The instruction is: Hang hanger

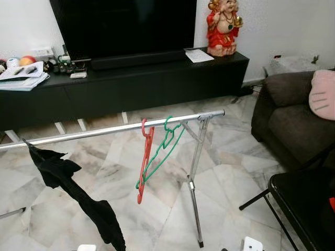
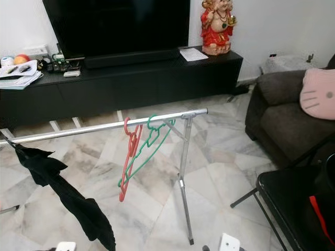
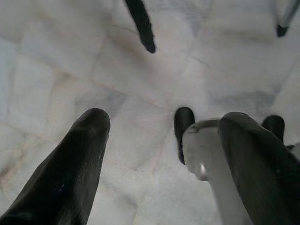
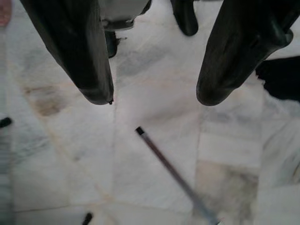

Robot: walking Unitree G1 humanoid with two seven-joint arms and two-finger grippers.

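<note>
Two hangers hung on the horizontal metal rail (image 1: 104, 130) of a drying rack that crossed the middle of the left eye view. The red hanger (image 1: 145, 159) and the green hanger (image 1: 162, 151) sat side by side near the rail's right end, their hooks over the bar, just left of the rack's upright leg (image 1: 194, 183). Both hung tilted, their frames overlapping below the rail. A black garment (image 1: 78, 201) was draped from the rail at the lower left of the frame.

The left gripper (image 3: 159, 154) pointed down at the marble floor (image 3: 140, 84) with its fingers spread apart and nothing between them. The right gripper (image 4: 154, 70) was likewise held apart and empty above the floor.

Handling judgement: the hangers appeared to be thin moulded plastic, so light, fairly stiff, smooth and somewhat slippery. Each would swing freely on its hook if nudged. The thin frame could flex or snap under a hard pinch. The neck just below the hook, or the upper shoulder bar, offered the most stable hold and kept the hook free for the rail.

A black TV cabinet (image 1: 131, 83) stood behind the rack, and a dark sofa (image 1: 293, 120) occupied the right side of the frame.
</note>
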